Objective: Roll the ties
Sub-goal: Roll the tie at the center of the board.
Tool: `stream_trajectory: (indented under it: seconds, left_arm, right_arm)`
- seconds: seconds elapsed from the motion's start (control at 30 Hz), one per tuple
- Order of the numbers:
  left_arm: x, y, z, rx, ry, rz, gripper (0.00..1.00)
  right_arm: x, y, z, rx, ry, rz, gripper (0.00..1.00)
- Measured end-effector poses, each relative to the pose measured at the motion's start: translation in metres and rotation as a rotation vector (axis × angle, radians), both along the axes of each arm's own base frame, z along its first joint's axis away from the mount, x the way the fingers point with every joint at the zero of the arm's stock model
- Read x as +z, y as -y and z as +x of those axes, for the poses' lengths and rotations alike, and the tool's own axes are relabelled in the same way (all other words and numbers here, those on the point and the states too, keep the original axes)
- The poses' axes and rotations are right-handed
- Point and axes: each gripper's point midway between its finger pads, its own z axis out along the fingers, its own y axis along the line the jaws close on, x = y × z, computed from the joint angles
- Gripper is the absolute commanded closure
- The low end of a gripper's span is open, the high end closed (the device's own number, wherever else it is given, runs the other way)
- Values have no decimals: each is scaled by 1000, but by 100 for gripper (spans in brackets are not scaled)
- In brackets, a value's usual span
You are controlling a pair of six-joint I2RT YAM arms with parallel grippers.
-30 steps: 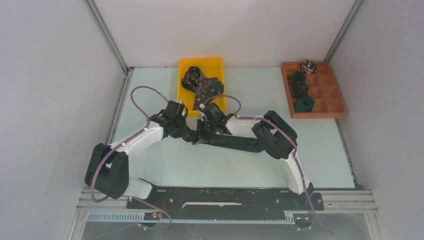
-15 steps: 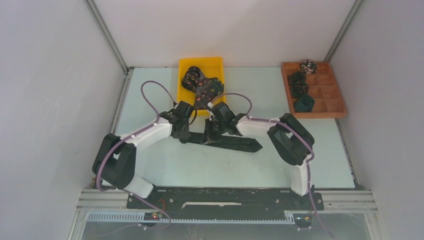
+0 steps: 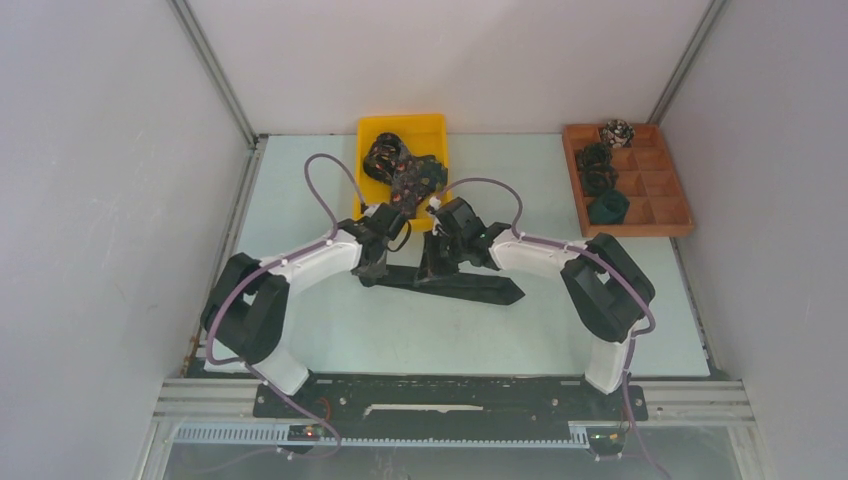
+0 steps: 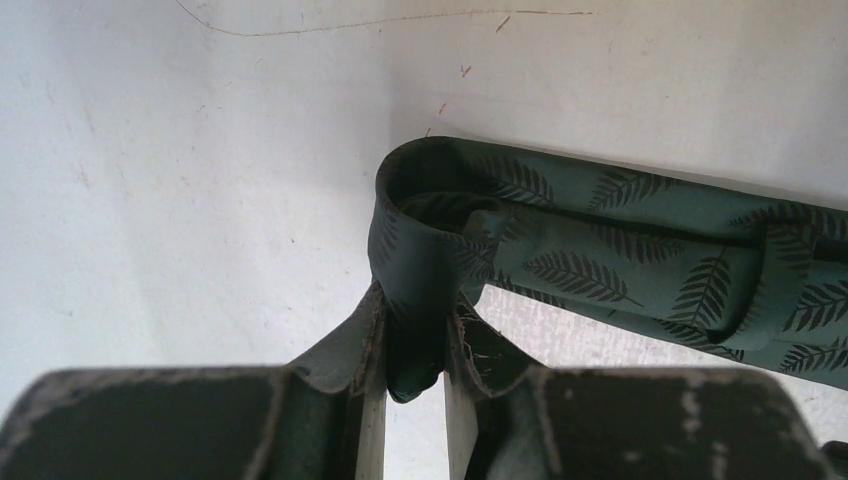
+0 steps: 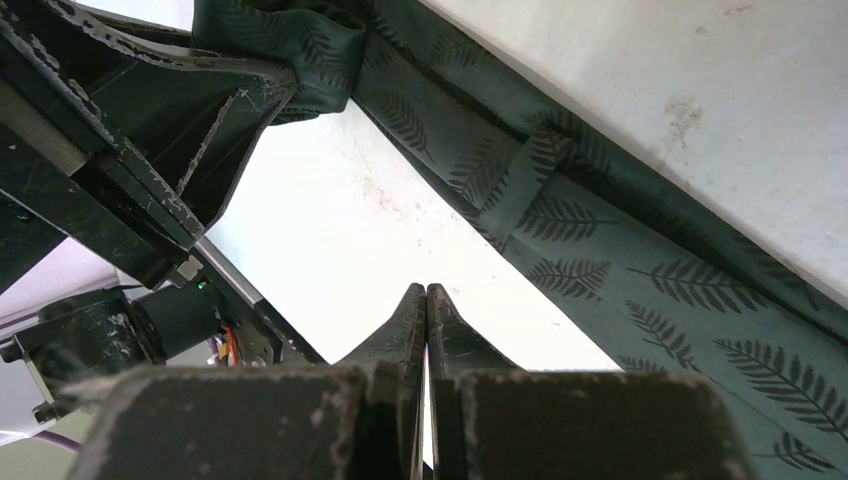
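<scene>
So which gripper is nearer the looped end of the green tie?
Left. The left gripper pinches the tie at its looped end; the right gripper hangs shut beside it, further along.

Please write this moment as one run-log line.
left gripper: shut on folded end of green fern-print tie | right gripper: shut, empty

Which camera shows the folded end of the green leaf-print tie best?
The left wrist view: the dark green leaf-print fabric tie curls into a loop pinched between the left fingers. The right wrist view catches that loop only at its top edge; the top view shows just a dark strip.
</scene>
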Motion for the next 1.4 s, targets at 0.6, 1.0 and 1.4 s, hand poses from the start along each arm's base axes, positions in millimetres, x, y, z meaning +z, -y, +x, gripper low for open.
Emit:
stream_trajectory:
  seconds: [0.6,1.0,1.4]
  left_arm:
    - [-4,18,0,-54,-22,75,90]
    - [-12,34,-2,-90,-47,81,64]
    - [-16,63,-10,-141,-106,-56,48]
  right_arm:
    - [34,19,5,-26,68,-11,100]
    - [44,25,6,-38,85,-12,100]
    - [56,29,10,-54,107,1,100]
